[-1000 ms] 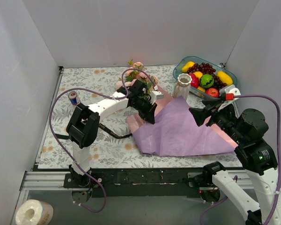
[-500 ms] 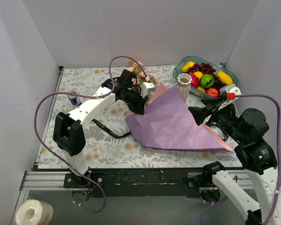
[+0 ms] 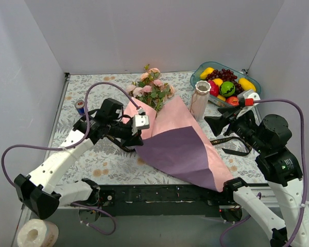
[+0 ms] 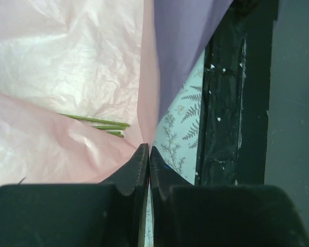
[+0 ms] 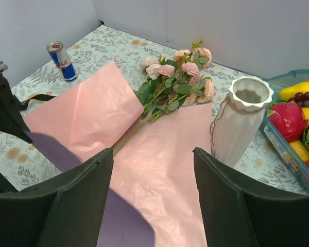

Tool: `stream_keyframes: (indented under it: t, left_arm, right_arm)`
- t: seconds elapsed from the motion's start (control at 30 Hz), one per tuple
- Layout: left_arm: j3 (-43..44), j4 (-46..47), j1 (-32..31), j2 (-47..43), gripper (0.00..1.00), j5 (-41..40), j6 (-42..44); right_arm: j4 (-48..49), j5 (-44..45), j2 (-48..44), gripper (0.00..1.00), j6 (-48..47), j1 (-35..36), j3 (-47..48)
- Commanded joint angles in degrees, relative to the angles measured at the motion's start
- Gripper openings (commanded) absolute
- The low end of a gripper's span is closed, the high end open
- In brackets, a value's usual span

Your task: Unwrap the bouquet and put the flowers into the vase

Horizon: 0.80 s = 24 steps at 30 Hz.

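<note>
On the fern-printed table point(image 3: 113, 164), spread open, near half folded purple side up: large crinkled pink-and-purple wrapping sheet point(image 3: 175, 146). Reaching in from the near left corner, raised and slanting down: left hand point(image 3: 136, 138), pressed together on that sheet's left corner. Raised over the right side and pointing almost level: right hand point(image 3: 212, 123), spread apart, holding nothing. Lying on the sheet's far pink part: long-stemmed pink and peach artificial roses point(image 3: 152, 91). Upright just beside the sheet's right edge: white ribbed vase point(image 3: 199, 100). Standing far left: red-and-blue drink can point(image 5: 61, 60), lettering too small to read.
</note>
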Motion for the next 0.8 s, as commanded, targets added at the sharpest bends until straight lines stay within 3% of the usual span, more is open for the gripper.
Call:
stream_keyframes:
  t: [0.0,0.33,0.53,0.57,0.6,0.63,0.7,0.73,0.77]
  left_arm:
    - [-5.1,-0.5,-0.1,-6.1,0.0,5.6,6.8]
    - [-11.8,-12.3,-0.3,-19.2,0.0,5.5,33.3]
    - [-15.2,-20.6,-0.3,-24.6,0.0,1.4,47.5]
    - [-15.9,-21.1,-0.2,-25.4,0.04,0.5,48.6]
    - [-16.6,-20.9,-0.3,-26.2,0.2,-1.1,48.2]
    - [-18.0,-20.4,-0.2,-26.9,0.46,-1.7,47.1]
    - [-19.1,-18.9,-0.3,-29.4,0.49,-2.9,45.7]
    - [-20.3,-18.1,-0.3,-30.4,0.63,-3.0,43.6]
    - [-20.8,-16.7,-0.3,-32.8,0.68,-3.2,41.9]
  right_arm:
    - [2.7,-1.7,1.3,0.71,0.1,0.2,3.4]
    - [5.3,-3.8,2.7,0.71,1.8,0.2,-2.8]
    - [7.4,-7.3,5.2,0.72,2.8,0.3,-5.6]
    - [7.6,-7.7,5.5,0.72,3.1,0.3,-6.0]
    - [7.9,-8.0,5.6,0.71,3.5,0.4,-6.7]
    - [8.7,-8.1,5.7,0.72,3.7,1.0,-8.1]
    - [9.4,-7.4,5.6,0.72,4.2,1.7,-9.7]
    - [9.5,-5.8,5.7,0.72,4.0,2.7,-10.9]
    - [9.4,-4.8,6.1,0.72,3.7,3.3,-11.2]
